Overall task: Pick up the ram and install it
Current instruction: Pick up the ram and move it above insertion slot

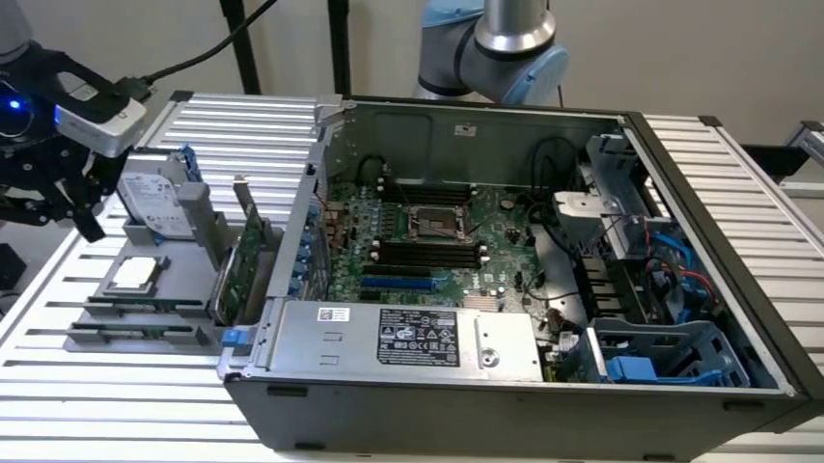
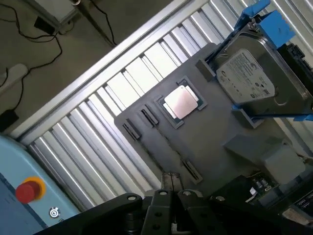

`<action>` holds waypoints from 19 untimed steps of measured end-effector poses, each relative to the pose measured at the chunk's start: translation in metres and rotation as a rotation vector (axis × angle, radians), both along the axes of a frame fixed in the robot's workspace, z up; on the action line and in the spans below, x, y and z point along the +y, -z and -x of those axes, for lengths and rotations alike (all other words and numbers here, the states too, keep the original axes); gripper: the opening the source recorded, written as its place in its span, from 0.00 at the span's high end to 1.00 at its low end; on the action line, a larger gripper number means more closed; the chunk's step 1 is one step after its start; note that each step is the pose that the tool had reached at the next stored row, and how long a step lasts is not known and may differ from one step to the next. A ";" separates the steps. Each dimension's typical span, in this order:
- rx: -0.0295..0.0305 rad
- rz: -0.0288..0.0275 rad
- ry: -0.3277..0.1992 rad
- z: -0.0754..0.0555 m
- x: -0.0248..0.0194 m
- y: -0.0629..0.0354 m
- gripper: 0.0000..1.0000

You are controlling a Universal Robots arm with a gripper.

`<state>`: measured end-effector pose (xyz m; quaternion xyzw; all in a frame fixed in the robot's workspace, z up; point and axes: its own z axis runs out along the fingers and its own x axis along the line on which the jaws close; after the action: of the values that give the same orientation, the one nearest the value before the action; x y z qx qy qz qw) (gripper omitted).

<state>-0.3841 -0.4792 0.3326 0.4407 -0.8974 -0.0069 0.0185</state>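
A: Found the ram (image 1: 139, 310)?
B: Looks to be standing on its thin edge in the clip rows at the near end of the gray tray (image 2: 210, 129). Reads as a slim dark-green strip; hard to say more.
A: Pointing which way?
B: Runs left to right across the exterior view, long axis along the tray's near edge and about parallel to the long face of the power supply (image 1: 399, 338). Lies level.
A: And the gripper (image 2: 171, 186)?
B: Hangs above the tray's side at the exterior view's left, near the hard drive (image 1: 152, 201) and well apart from the ram. Clenched shut.
A: Anything else on that tray?
B: Carries the hard drive upright in blue rails at the back, a square silver processor (image 1: 135, 275) in the middle, and a green expansion card (image 1: 245, 260) on edge at the side nearest the computer case (image 1: 451, 125).
A: Underneath?
B: Rests on a table (image 1: 116, 405) of pale aluminium slats, same as the open case. Inside the case: a green motherboard (image 1: 503, 217) with black memory slots (image 1: 425, 256) side by side, running the same way as the ram.
A: Around the table?
B: Pale wall and dark poles behind, plus a silver-and-blue joint of the arm (image 1: 508, 39). From the wrist view, brown floor (image 2: 73, 63) with black cables (image 2: 19, 29), and a red button (image 2: 28, 190) on a pale blue panel.
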 end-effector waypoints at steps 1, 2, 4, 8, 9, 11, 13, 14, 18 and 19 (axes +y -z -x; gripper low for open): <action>0.0000 0.0000 -0.019 0.000 0.0000 0.0011 1.00; 0.0000 0.0000 -0.040 0.000 0.0000 0.0023 1.00; 0.0000 0.0000 -0.076 0.000 0.0000 0.0044 1.00; 0.0000 0.0000 -0.149 0.000 0.0000 0.0086 1.00; 0.0000 0.0000 -0.168 0.000 0.0000 0.0097 1.00; -0.0001 -0.0001 -0.205 0.000 0.0000 0.0118 1.00; 0.0000 0.0000 -0.242 0.000 0.0000 0.0139 1.00; 0.0000 0.0000 -0.260 0.000 0.0000 0.0149 1.00; 0.0000 0.0000 -0.338 0.000 -0.0001 0.0190 1.00; 0.0000 0.0000 -0.352 0.000 -0.0003 0.0199 1.00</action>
<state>-0.3841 -0.4794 0.3127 0.5909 -0.8065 -0.0036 0.0194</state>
